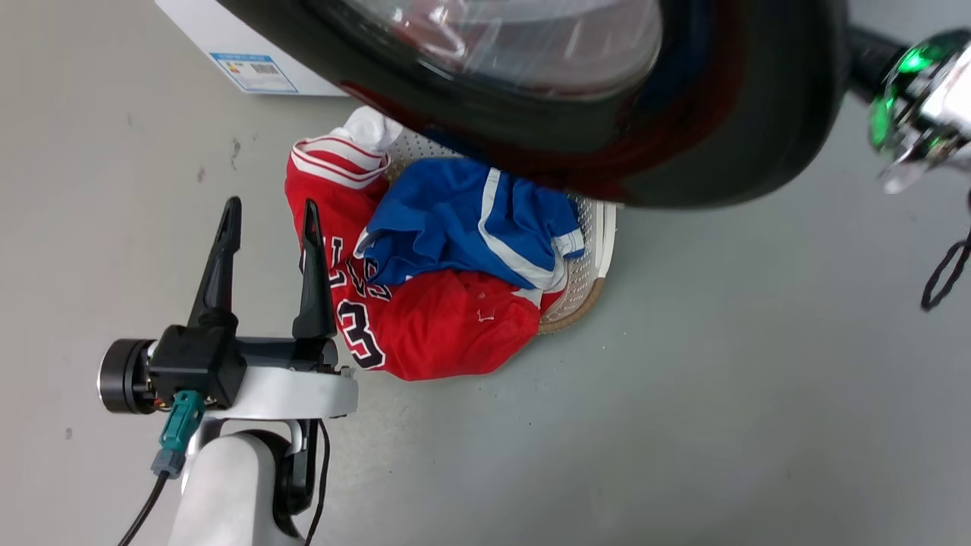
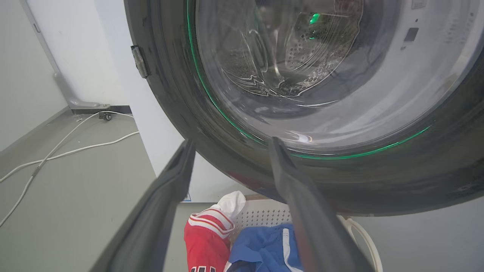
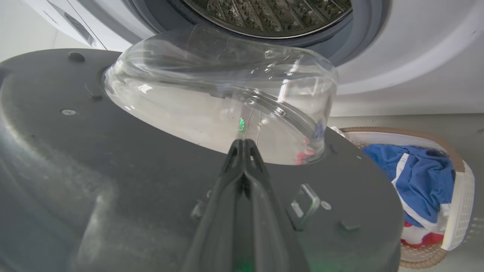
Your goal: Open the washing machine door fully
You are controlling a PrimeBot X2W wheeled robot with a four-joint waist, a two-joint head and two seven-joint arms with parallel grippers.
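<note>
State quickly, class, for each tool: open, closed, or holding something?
Left tool: open, holding nothing.
Right tool: closed, nothing between its fingers, by the washing machine door.

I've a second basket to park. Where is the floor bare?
Bare floor spreads right of the basket, up to the door rim; a strip lies left of the left tool. It is crowded under the door, where the full basket sits.

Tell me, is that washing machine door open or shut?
Open. The washing machine door stands away from the steel drum, its glass bowl exposed. Whether fully, cannot tell.
</note>
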